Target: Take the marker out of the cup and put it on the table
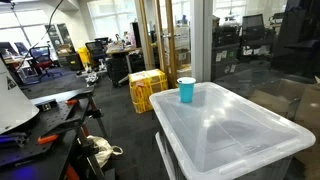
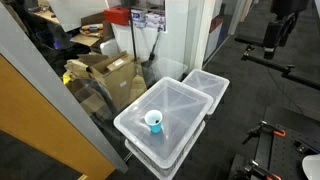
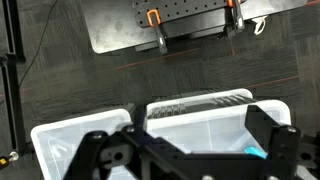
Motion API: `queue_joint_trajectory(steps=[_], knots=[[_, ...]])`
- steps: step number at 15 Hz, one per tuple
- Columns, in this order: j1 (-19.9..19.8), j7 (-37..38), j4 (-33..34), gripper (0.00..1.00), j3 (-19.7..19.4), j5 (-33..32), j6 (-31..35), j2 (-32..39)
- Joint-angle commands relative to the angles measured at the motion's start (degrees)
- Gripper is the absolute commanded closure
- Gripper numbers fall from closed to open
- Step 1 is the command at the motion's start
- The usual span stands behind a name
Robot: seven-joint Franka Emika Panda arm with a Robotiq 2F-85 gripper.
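Two white bins stood side by side on dark carpet in an exterior view, and the lid of the nearer one was your table (image 2: 182, 100), translucent, with rounded corners and a raised rim. Around it lay an office room: cardboard boxes (image 2: 105, 70) behind a glass partition, a yellow crate (image 1: 147, 90) on the floor just past the tabletop's far edge, and a dark workbench (image 1: 50, 125) off to one side.

The cup (image 1: 187, 90) stood upright on the table, close to that far edge and apart from the rim. Nothing else lay on the tabletop, so most of the lid from the cup to the near corners was bare plastic.

You had the gripper (image 3: 185, 150) well above the table with its fingers (image 3: 270, 135) spread wide and nothing between them. In the wrist view only a sliver of the cup's blue showed beside one finger. The gripper's dark body covered much of the lid, and a black perforated plate (image 3: 165, 25) lay on the workbench beyond.

The marker could not be made out in any view, since the cup was too small and its inside unclear.
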Motion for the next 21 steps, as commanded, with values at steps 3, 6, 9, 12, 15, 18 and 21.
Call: queue_joint_trajectory(steps=[3,6,9,12,15,18,21], knots=[[0.3,0.1,0.1,0.0,-0.2,-0.1,-0.1,0.0],[0.3,0.1,0.1,0.0,-0.2,-0.1,-0.1,0.0],[0.4,-0.2,0.4,0.0,0.0,-0.6,1.0,0.2],[0.5,-0.4,1.5,0.0,-0.1,-0.7,2.6,1.4],[0.6,0.2,3.1,0.0,0.3,-0.9,5.2,3.5],[1.0,0.7,4.9,0.0,1.0,-0.9,8.2,6.2],[1.6,0.8,6.8,0.0,1.6,-0.7,10.8,9.3]])
